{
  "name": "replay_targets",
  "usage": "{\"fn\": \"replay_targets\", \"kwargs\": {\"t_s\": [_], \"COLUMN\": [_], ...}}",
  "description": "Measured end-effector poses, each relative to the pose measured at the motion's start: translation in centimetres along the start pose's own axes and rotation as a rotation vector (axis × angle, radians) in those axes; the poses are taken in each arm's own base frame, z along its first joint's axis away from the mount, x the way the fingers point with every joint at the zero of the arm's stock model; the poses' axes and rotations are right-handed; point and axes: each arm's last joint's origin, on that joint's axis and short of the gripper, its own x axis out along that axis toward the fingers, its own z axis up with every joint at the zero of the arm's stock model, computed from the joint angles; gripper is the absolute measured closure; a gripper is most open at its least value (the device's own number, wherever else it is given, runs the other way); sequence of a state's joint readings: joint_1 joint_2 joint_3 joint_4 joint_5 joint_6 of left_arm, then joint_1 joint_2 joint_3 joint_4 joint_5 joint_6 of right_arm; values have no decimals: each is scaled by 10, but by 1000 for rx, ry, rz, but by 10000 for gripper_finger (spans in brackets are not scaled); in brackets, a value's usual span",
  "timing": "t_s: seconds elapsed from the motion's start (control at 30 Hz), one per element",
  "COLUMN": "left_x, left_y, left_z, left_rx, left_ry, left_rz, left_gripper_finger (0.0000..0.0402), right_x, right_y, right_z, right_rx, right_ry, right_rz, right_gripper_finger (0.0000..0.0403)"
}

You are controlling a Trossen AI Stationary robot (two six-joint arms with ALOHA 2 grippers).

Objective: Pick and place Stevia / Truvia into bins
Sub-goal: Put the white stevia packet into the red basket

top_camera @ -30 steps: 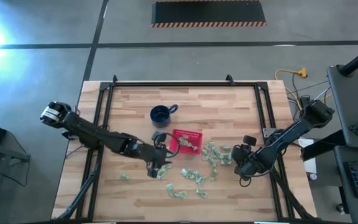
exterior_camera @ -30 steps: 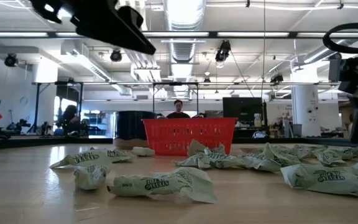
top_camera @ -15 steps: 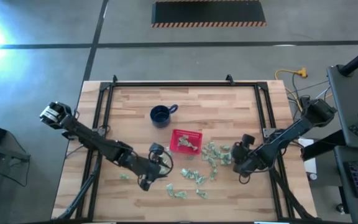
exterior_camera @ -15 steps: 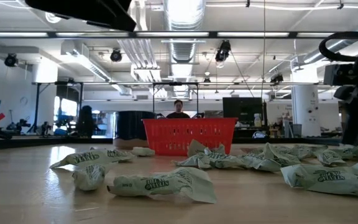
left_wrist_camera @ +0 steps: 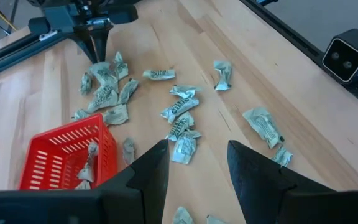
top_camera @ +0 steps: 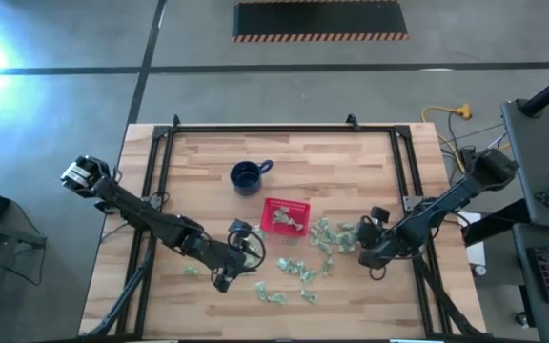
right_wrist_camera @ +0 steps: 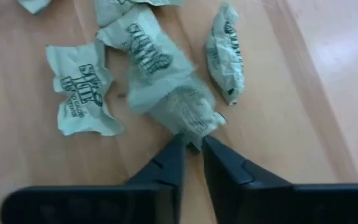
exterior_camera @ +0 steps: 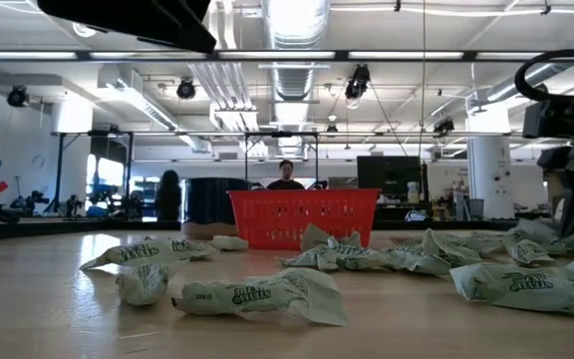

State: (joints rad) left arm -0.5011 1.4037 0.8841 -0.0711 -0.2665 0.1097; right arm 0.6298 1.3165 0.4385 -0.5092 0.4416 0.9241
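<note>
Right hand: in the right wrist view its two dark fingers are pinched on the edge of one crumpled sachet lying on the desk; two more sachets lie just beside it.
Left hand: in the left wrist view the fingers stand apart, grasping nothing, above the desk, looking toward scattered sachets and the red basket, which has sachets in it.
High view: left hand sits near the desk's front, left of the red basket; right hand is at the right end of the sachet spread; a dark blue mug stands behind the basket, apart from it.
Low view: sachets lie across the desk front, the red basket behind them; a person shows far off in the room.
</note>
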Motion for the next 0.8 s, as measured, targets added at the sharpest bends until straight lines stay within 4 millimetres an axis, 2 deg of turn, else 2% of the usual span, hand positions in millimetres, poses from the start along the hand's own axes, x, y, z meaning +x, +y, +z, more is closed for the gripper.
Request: {"fn": "replay_targets", "kwargs": {"t_s": [0.1,0.43,0.8], "left_x": [0,0,0], "left_y": [0,0,-1], "left_z": [0,-2,-2], "left_rx": [0,5,6], "left_ry": [1,21,21], "left_rz": [0,-3,-6], "left_gripper_finger": [254,254,254], "right_x": [2,-10,-38], "right_y": [0,3,1], "right_z": [-2,5,26], "right_rx": [2,-29,-71], "right_ry": [4,1,-90], "right_rz": [9,51,-123], "right_gripper_finger": [389,395,395]}}
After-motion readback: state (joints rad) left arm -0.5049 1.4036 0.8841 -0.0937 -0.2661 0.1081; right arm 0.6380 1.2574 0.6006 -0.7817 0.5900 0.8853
